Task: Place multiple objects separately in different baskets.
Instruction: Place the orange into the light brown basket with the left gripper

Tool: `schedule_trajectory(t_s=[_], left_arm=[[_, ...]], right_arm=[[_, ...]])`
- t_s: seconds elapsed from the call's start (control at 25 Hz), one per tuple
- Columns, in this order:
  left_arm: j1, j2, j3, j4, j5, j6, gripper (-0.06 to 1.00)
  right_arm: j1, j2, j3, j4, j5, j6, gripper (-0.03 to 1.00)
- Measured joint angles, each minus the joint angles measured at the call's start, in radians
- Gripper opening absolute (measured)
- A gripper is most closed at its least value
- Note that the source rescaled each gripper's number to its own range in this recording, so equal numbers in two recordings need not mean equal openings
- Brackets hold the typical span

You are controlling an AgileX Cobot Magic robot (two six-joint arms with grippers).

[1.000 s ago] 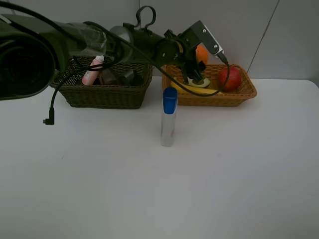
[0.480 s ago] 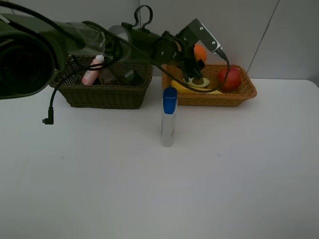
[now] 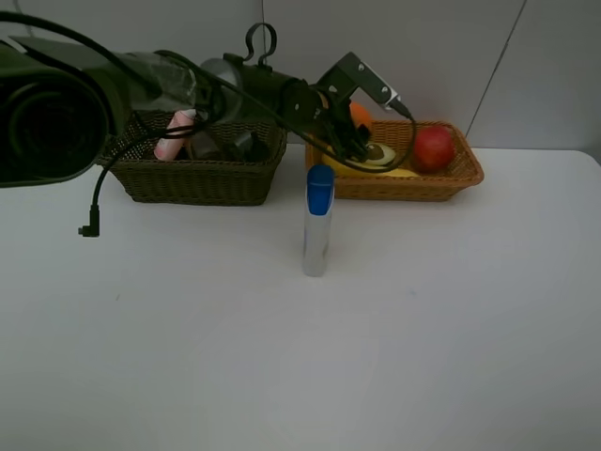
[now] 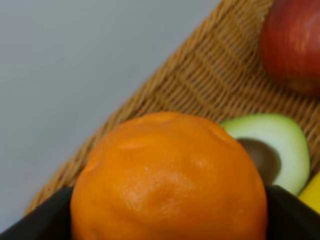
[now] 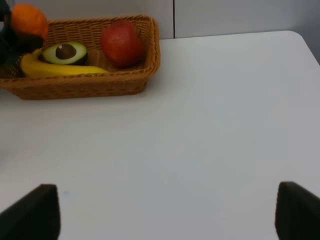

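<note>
The left gripper [image 3: 349, 141] has sunk, jaws wide around the orange [image 4: 169, 179], over the tan basket [image 3: 465, 172]; release looks close. Right jaws open, empty.

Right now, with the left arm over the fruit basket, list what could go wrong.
1. The orange sits between the left end effector's wide-set fingers; whether it is gripped or resting is unclear, so it could roll onto the avocado half.
2. The arm, pulling back, might topple the upright silver blue-capped tube standing in front of the baskets.
</note>
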Motion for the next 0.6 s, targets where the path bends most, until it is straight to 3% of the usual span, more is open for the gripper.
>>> schedule_trajectory(t_s=[0.6], left_arm=[[0.0, 0.0, 0.0, -0.007, 0.043, 0.0, 0.92]], right_arm=[[0.0, 0.0, 0.0, 0.0, 0.0, 0.0, 0.85]])
